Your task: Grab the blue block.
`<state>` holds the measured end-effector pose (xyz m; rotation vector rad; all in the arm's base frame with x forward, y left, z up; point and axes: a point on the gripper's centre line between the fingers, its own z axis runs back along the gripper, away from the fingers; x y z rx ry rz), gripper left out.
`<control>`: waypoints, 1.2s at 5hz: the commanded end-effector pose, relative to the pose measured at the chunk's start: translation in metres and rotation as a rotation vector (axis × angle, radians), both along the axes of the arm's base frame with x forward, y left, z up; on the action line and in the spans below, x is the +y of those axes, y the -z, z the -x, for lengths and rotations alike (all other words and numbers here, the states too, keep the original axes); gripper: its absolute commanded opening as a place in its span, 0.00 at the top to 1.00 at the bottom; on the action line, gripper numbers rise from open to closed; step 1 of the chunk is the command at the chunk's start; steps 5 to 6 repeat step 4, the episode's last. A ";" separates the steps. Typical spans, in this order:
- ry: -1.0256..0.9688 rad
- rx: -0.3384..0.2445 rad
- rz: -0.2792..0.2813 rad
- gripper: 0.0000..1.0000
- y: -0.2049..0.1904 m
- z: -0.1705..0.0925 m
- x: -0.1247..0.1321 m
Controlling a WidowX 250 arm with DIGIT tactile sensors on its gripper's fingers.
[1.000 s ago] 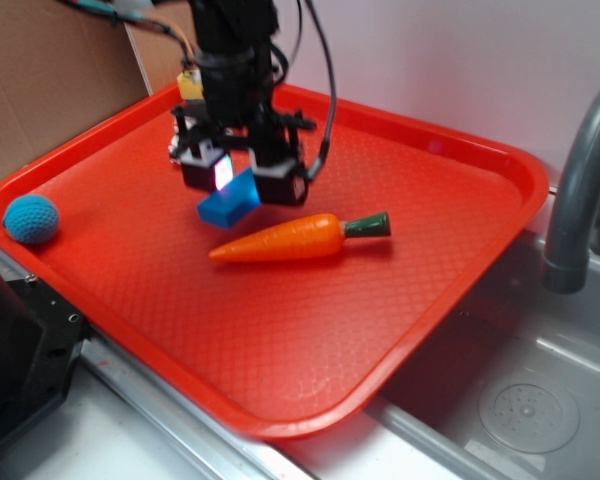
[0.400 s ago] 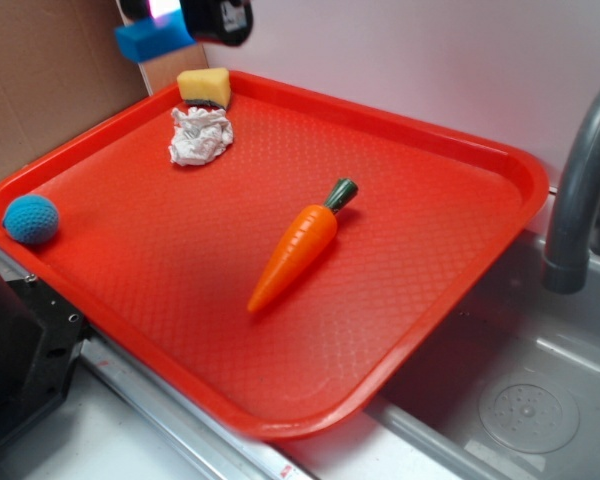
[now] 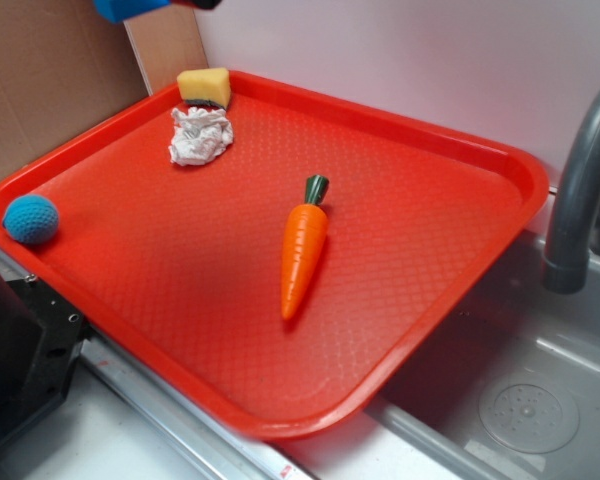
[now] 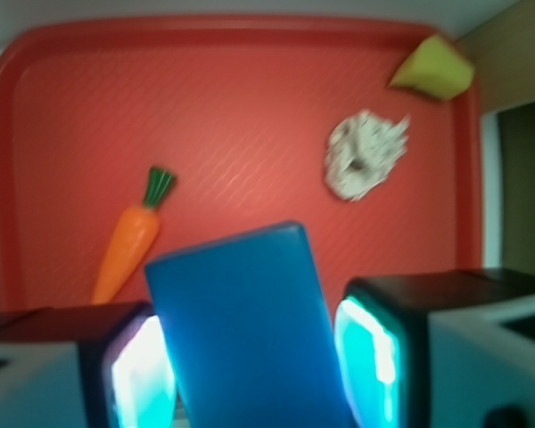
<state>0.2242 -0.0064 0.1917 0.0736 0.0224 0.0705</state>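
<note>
The blue block [image 4: 245, 330] is a smooth bright-blue brick held between my gripper's [image 4: 254, 361] two glowing pads, high above the red tray [image 4: 250, 80]. In the exterior view only the block's lower edge [image 3: 128, 8] shows at the top left of the picture, with a sliver of the gripper [image 3: 192, 4] beside it; the rest is out of the frame. The gripper is shut on the block.
An orange toy carrot [image 3: 303, 248] lies mid-tray, green top pointing away. A crumpled white paper [image 3: 199, 135] and a yellow sponge [image 3: 204, 86] sit at the tray's far corner. A teal crocheted ball [image 3: 30, 218] rests at the left edge. A grey faucet [image 3: 580, 180] and sink stand at the right.
The gripper has risen with the blue block from the tray to the top of the picture. The carrot has swung round from lying sideways to pointing away.
</note>
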 end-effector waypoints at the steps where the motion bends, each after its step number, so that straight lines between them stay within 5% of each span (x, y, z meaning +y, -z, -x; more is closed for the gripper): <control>1: -0.076 -0.104 0.004 1.00 -0.020 -0.005 0.028; 6: -0.137 -0.067 0.016 1.00 -0.006 -0.003 0.033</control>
